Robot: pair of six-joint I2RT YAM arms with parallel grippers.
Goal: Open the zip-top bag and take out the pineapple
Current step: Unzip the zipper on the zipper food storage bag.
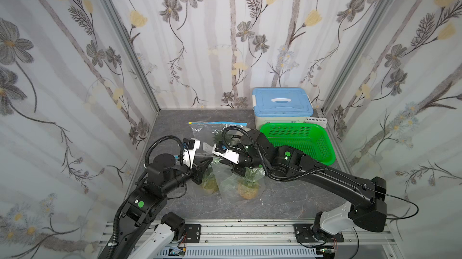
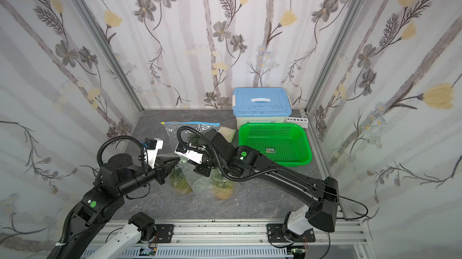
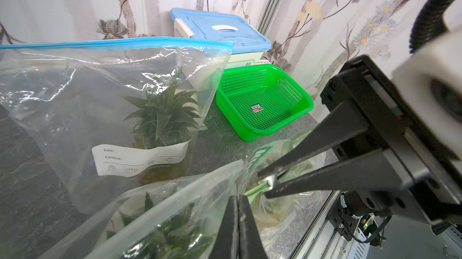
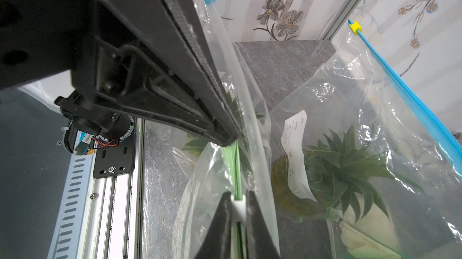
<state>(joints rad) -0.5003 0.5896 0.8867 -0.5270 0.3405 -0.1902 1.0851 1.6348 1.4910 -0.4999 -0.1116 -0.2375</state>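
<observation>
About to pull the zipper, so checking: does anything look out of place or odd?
Nothing spilled or torn. The oddity is crowding: the green-sealed bag is packed close beside two more pineapple bags, including the blue-sealed bag.

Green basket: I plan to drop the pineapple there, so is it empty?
Empty. In the left wrist view the green basket holds only a small sticker on its mesh floor.

The zip-top bag [image 4: 236,167] is clear plastic with a pale green zip strip. My right end effector [image 4: 238,204] pinches it at its white slider, and my left end effector [image 4: 226,140] pinches it further along. The pineapple [image 1: 247,191] is yellow with a green crown uppermost. It sits inside the bag, down on the worktop [image 1: 287,200].
</observation>
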